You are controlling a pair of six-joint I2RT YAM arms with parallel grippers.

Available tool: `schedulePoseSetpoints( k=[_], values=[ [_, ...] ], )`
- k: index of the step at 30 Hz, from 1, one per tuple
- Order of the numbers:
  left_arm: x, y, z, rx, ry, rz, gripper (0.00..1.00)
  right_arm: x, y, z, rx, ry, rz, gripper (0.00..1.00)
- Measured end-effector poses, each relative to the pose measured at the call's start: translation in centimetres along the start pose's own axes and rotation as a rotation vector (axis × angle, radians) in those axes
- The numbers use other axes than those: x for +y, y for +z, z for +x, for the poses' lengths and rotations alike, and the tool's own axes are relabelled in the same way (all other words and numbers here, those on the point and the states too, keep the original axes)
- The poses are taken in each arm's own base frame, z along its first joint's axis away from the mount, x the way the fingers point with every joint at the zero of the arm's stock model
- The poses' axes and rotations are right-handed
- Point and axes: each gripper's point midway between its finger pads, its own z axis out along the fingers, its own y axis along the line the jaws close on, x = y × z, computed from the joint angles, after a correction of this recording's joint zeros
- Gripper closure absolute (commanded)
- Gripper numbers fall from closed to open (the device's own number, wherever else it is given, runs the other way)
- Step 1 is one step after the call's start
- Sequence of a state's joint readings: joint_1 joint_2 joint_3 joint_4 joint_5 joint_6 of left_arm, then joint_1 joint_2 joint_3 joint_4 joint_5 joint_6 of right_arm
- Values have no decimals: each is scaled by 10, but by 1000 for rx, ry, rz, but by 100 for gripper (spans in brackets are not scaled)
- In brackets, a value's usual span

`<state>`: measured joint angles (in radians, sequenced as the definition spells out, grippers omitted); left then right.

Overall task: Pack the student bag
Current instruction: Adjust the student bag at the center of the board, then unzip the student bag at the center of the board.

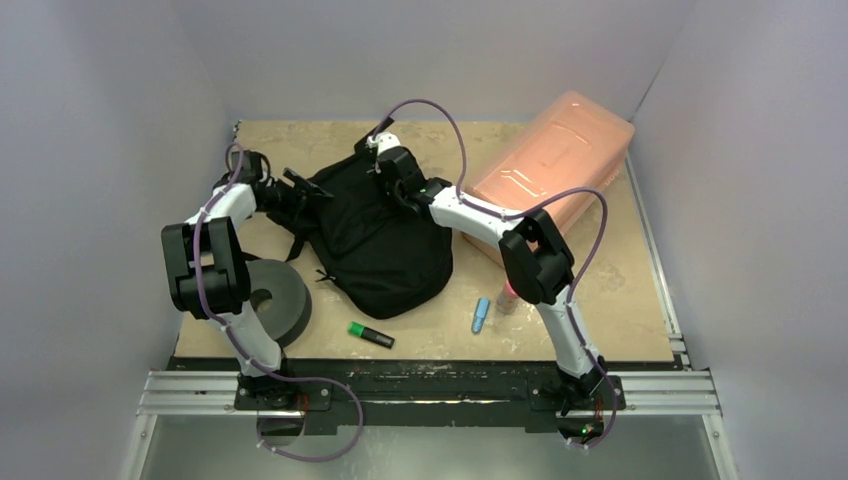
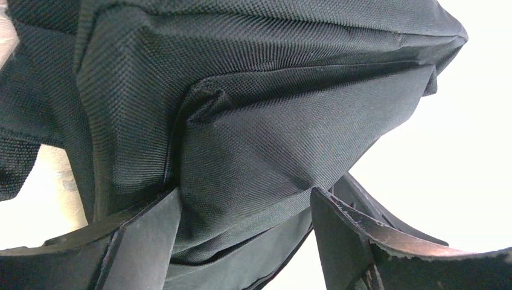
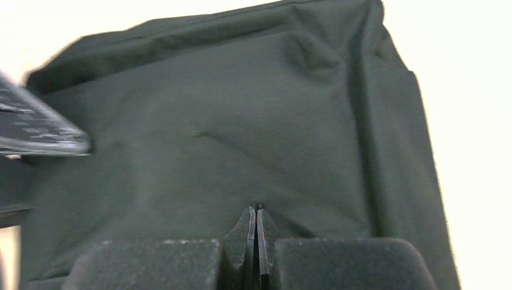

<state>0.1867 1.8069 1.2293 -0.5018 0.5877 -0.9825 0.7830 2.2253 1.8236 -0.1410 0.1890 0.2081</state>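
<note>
The student bag [image 1: 385, 245], black soft fabric, lies mid-table with its straps toward the left. My left gripper [image 1: 298, 192] is at the bag's upper left edge. In the left wrist view its jaws [image 2: 244, 194] stand wide, closed on a thick fold of the bag's fabric [image 2: 241, 121] that fills the gap between the fingers. My right gripper [image 1: 392, 186] is over the bag's top edge. In the right wrist view it [image 3: 256, 206] is shut, tips against the bag's cloth [image 3: 211, 121]. A tiny dark bit shows at the tips; I cannot tell what it is.
A translucent pink box [image 1: 555, 165] stands at the back right. A dark grey foam ring [image 1: 270, 300] lies front left under the left arm. In front of the bag lie a green marker [image 1: 370, 335], a blue pen-like item [image 1: 481, 315] and a pinkish item [image 1: 508, 296].
</note>
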Motion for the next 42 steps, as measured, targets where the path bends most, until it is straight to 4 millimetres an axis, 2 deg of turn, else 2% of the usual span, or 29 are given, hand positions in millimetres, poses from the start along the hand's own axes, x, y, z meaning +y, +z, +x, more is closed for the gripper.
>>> schedulePoseSetpoints(
  k=[3,5,11,14,19,27,31,39,40,42],
  values=[
    [1,4,3,14,-7,5,25,15,-6,-5,-5,49,-63,100],
    [2,7,4,20,-12,4,25,33,-11,-8,-12,77,-121,100],
    [3,9,4,23,-16,2,25,111,-28,-17,-41,152,-391,100],
    [4,10,4,19,-12,-1,25,133,-34,-14,-31,158,-483,100],
    [4,10,4,18,2,1,25,137,-32,-5,-2,149,-538,100],
    [3,8,6,31,47,9,25,148,-41,3,9,24,-665,100],
    [-4,7,10,60,56,52,27,153,-33,9,12,-44,-717,100],
    [-3,14,15,94,-1,128,27,171,-4,59,100,-104,-855,100],
    [-3,14,15,94,-4,128,27,172,-4,60,101,-109,-861,99],
    [-4,14,15,95,-3,131,26,172,-8,56,90,-119,-863,87]
  ],
)
